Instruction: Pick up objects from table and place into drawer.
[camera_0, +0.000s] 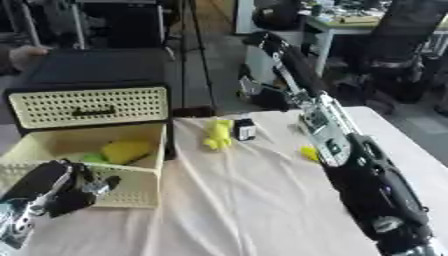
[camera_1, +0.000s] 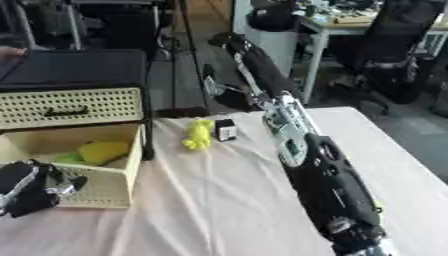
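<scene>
Left hand (camera_0: 52, 192) is seen open, empty, beside the open cream perforated drawer (camera_0: 131, 192); 2 items lie inside, while a yellow toy (camera_0: 217, 135) and small black box (camera_0: 245, 129) remain on the desk (camera_0: 245, 210). Right hand is open and empty.

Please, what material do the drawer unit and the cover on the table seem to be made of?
The drawer unit looks like moulded plastic: cream fronts pierced with a regular grid of small holes, matte, under a dark top. The open lower drawer shows the same perforated wall. The table cover seems to be cloth, pale and matte, since it lies in soft folds and wrinkles. Neither can be confirmed by look alone.
</scene>
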